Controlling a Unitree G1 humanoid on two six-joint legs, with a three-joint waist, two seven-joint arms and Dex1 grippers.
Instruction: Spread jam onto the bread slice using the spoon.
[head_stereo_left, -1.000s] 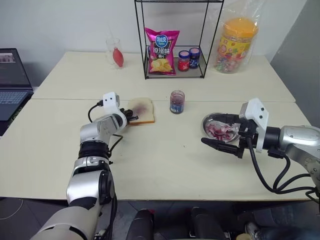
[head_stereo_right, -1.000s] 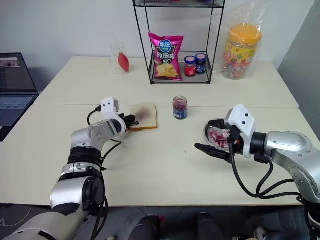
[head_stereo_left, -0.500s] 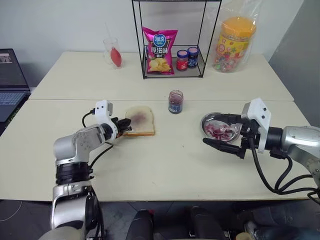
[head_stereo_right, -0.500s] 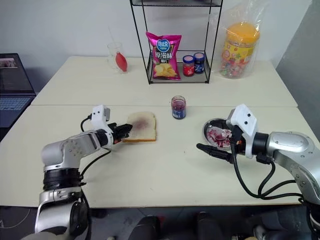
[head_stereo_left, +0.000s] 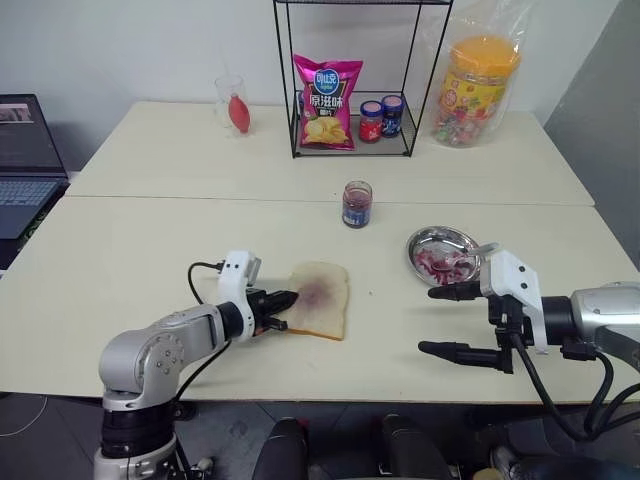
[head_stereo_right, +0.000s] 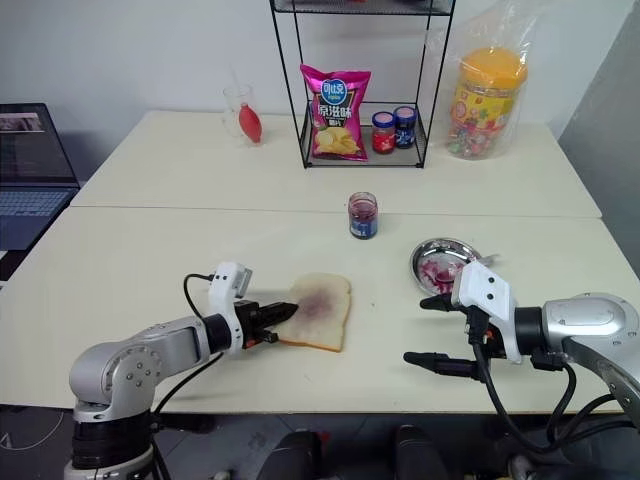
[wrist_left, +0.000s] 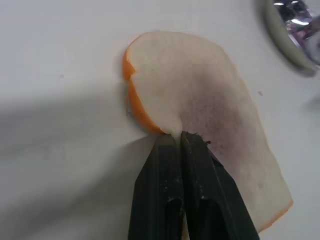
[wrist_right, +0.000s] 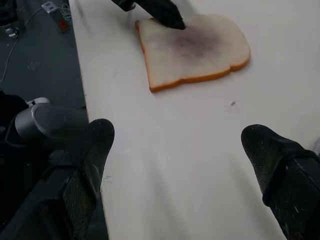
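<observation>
- Bread slice (head_stereo_left: 321, 312): white, tan crust, purple stain at centre; lay flat near the table's front edge, one edge pinched.
- Jam (head_stereo_left: 356, 205): dark, in small clear jar, upright, mid-table.
- Spoon (head_stereo_left: 478, 249): silver, resting in metal dish.

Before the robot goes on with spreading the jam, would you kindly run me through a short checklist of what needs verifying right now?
1. Left tool has hold of the bread: ok, shut on the slice's edge.
2. Bread flat on the table: ok, near the front edge.
3. Right tool ready to pick up: ok, open and holding nothing.
4. Spoon reachable: ok, it rests in the metal dish just beyond the right tool.
5. Jam jar open: cannot tell from here.
6. Jam already on the bread: not ok, only a faint purple stain in the middle.
</observation>
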